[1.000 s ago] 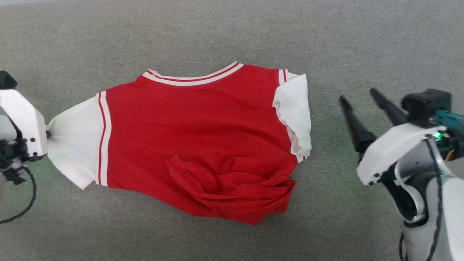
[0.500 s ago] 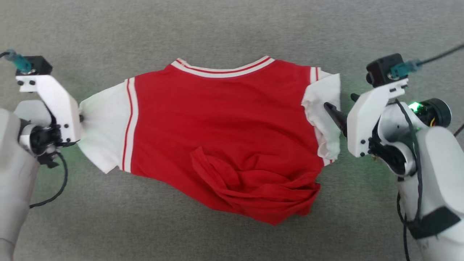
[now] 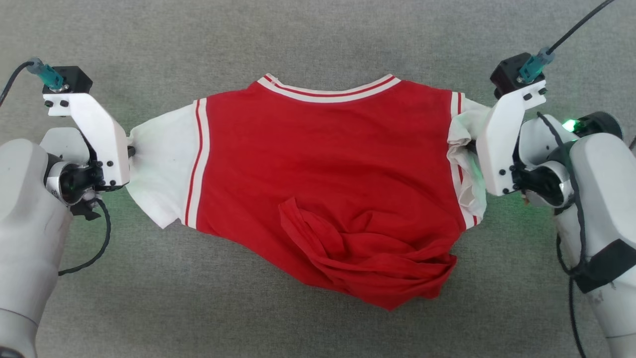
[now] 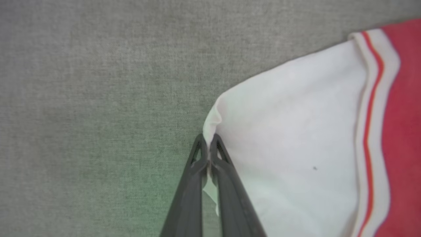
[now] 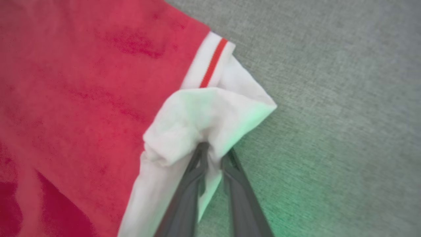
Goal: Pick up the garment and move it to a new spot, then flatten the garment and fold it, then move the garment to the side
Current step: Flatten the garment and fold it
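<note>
The garment (image 3: pixel 323 164) lies back up on the grey cloth surface, collar at the far side, its lower right hem bunched in folds. My left gripper (image 3: pixel 132 149) is at its left white sleeve. In the left wrist view the left gripper (image 4: pixel 208 140) is shut on the sleeve's edge (image 4: pixel 296 131). My right gripper (image 3: pixel 469 147) is at the crumpled right sleeve. The right wrist view shows the right gripper (image 5: pixel 215 148) with its fingers drawn close together and white sleeve cloth (image 5: pixel 197 115) pinched between them. No numerals show.
The grey fabric surface (image 3: pixel 318 40) stretches on all sides of the garment. Both forearms with their cables flank the shirt at the head view's left and right edges.
The head camera has shifted. My right gripper has come in from the right to the right sleeve and closed from wide open onto it. The left gripper has kept its hold.
</note>
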You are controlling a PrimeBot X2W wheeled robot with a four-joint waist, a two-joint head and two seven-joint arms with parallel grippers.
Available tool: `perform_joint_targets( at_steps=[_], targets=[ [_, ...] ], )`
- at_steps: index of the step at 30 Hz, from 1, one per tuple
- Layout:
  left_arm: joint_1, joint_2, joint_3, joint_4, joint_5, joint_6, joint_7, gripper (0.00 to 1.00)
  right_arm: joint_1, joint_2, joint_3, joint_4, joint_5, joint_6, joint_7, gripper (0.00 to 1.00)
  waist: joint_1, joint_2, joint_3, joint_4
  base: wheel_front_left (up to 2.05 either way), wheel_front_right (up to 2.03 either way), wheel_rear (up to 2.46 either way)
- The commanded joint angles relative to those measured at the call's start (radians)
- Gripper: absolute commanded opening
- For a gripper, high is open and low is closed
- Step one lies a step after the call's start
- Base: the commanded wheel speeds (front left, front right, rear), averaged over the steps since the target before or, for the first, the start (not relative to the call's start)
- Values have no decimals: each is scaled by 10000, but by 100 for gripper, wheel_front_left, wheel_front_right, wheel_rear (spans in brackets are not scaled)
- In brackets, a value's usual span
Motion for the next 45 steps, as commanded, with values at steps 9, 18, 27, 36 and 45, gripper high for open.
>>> perform_joint_targets(
  at_steps=[9,18,27,36,45],
  targets=[
    [-741,131,-17,-227,-236,-70,-189,0,-301,-565,71,-838,959,-4,-377,0,0,0,-845,-7,0,0,0],
    [-1815,591,50,-1089,-177,-63,-203,0,-1280,-745,-89,-1948,1591,-4,-787,0,0,0,-2005,-244,0,0,0],
    [-3038,709,159,-1515,32,203,-192,0,-2622,-890,276,-1915,1716,-6,-1804,0,0,0,-2991,-525,0,0,0],
    [-3651,722,207,-1697,59,241,-316,0,-3735,-690,652,-1181,2150,-6,-2798,0,0,0,-3523,-703,0,0,0],
    [-4162,651,287,-1925,44,243,-560,0,-4441,-664,871,-485,2052,-6,-3332,0,0,0,-3380,-715,0,0,0]
  ],
)
